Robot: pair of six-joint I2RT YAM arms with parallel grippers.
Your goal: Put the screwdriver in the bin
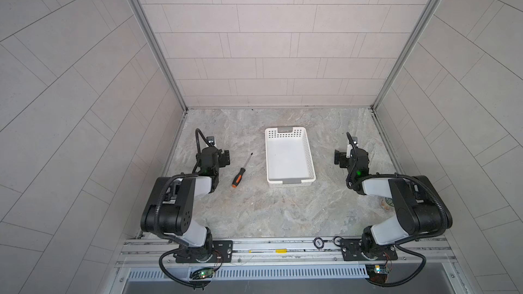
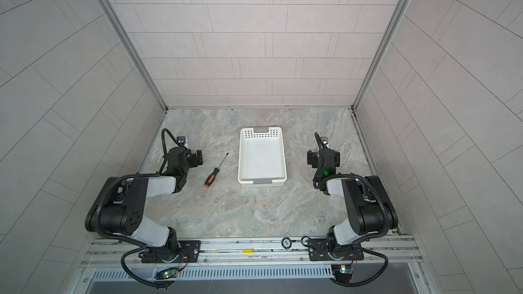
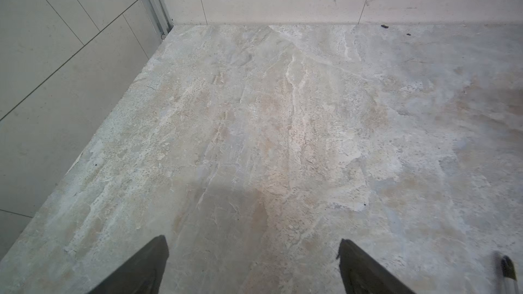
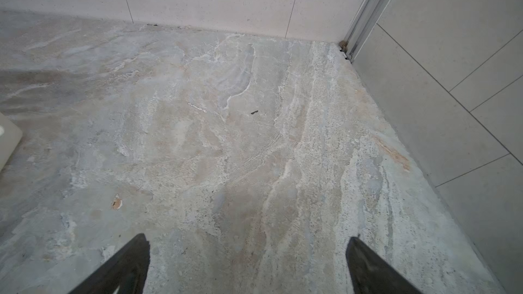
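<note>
Grey marbled desk (image 1: 254, 213), pale tiled walls (image 1: 268, 52) boxing it in on three sides, and the task is right at the start. In both top views the screwdriver (image 1: 241, 172) lies flat at centre-left, orange butt toward the lower edge of the frame, thin shaft (image 1: 248, 162) angling up and right. It is apart from everything. The bin (image 1: 287, 156) sits at centre, to the right of the tool and well clear of it, with nothing inside.

The left pincer (image 1: 225, 159) hangs just left of the screwdriver, fingers spread wide and gripping nothing. The right pincer (image 1: 338, 157) waits on the far side of the bin, also spread and not holding anything.

The left arm looks the natural choice. My read is that it should swing right, turn its fingers across the tool's line, drop over the fat handle (image 1: 237, 178) rather than the skinny shaft, and close square so nothing rolls away. Then it should lift above the bin's near wall before crossing.

There is plenty of bare desk between tool and bin. The bin's rim is the one edge to clear. The left wall sits close behind the arm, so any retreat that way is tight.
</note>
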